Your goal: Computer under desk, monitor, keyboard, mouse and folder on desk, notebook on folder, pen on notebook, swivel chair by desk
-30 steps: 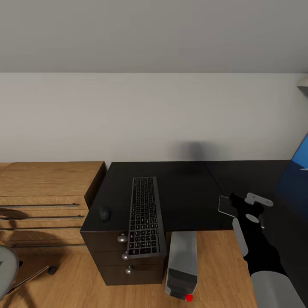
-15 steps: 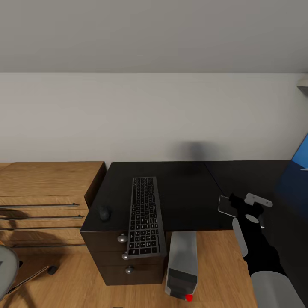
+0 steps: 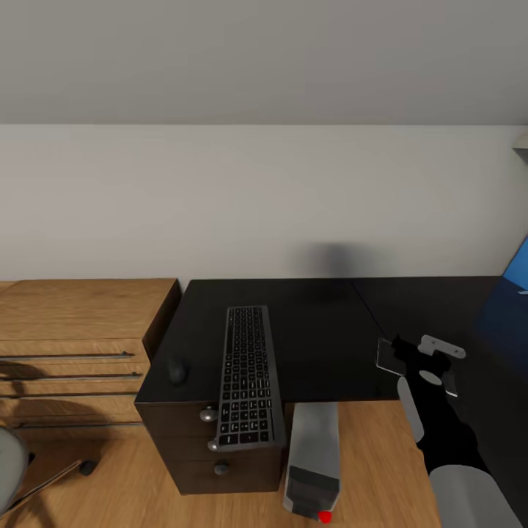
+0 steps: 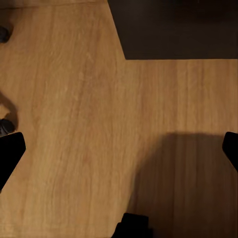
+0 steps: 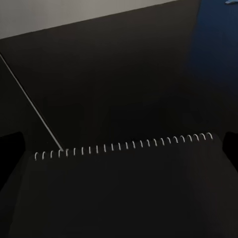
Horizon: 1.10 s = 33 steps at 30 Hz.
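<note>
My right gripper (image 3: 402,350) is open around the thin dark notebook (image 3: 385,354), which lies on the black desk (image 3: 323,330) near its front edge. In the right wrist view the notebook (image 5: 124,198) shows its spiral binding, with the fingers at its two sides. The keyboard (image 3: 248,374) lies lengthwise on the desk, its near end overhanging the drawer block. The mouse (image 3: 177,372) sits left of it. The computer (image 3: 312,458) stands on the floor at the desk's front. The monitor's blue screen stands at the far right. My left gripper (image 4: 119,148) hangs open over the floor.
A light-wood drawer cabinet (image 3: 81,330) adjoins the desk on the left. The swivel chair (image 3: 11,462) and its base sit at the lower left, with casters (image 4: 5,126) on the wood floor. A white wall rises behind the desk.
The whole picture has shifted slightly, so the camera moved a little. The right gripper stays open around the notebook near the desk's front edge.
</note>
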### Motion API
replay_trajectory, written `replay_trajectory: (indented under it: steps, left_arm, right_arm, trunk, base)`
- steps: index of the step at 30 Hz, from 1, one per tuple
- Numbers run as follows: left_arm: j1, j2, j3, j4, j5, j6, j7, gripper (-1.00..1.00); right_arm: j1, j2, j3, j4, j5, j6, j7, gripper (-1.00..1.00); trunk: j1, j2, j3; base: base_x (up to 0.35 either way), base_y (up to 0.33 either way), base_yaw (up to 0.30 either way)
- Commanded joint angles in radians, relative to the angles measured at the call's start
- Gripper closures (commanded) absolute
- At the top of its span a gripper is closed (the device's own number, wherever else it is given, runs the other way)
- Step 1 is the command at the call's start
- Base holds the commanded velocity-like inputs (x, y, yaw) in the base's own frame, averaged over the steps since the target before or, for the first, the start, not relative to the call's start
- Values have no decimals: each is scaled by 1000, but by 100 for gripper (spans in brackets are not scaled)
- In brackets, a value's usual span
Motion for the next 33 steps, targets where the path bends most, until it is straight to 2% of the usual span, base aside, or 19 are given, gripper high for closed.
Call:
replay_trajectory:
  steps: [1, 4, 7, 13, 14, 20, 29, 33]
  left_arm:
    - [-1, 1, -9, 1, 7, -3, 7, -100]
    - [-1, 2, -9, 3, 8, -3, 7, -100]
    - [-1, 2, -9, 3, 8, -3, 7, -100]
    - [-1, 2, -9, 4, 8, -3, 7, -100]
    - [-1, 2, -9, 4, 7, -3, 7, -100]
    - [-1, 3, -9, 5, 8, -3, 7, -100]
    - [-1, 3, -9, 17, 8, -3, 7, -100]
    - [-1, 2, -10, 23, 7, -3, 7, -100]
  right_arm:
    - [0, -1, 1, 7, -8, 3, -5, -100]
    - [-1, -6, 0, 49, -8, 2, -4, -100]
    - [-3, -33, -2, 106, -10, -10, -3, -100]
    - [-16, -66, -2, 216, -10, -57, 1, -100]
    - [-37, -84, -2, 262, -10, -75, 15, -100]
    - [-77, -129, -2, 372, -10, -123, 84, -100]
    - [-94, -140, -2, 404, -10, -134, 99, -100]
    - [-95, -141, -2, 405, -10, -135, 99, -100]
  trunk:
    - [0, 0, -1]
    - [0, 0, -1]
    - [0, 0, -1]
    - [0, 0, -1]
    - [0, 0, -1]
    - [0, 0, -1]
    - [0, 0, -1]
    - [0, 0, -1]
  base:
    - [257, 0, 0]
    - [219, 0, 0]
    - [78, 0, 0]
    - [123, 0, 0]
    - [227, 0, 0]
    - [96, 0, 0]
    - [8, 0, 0]
    - [188, 0, 0]
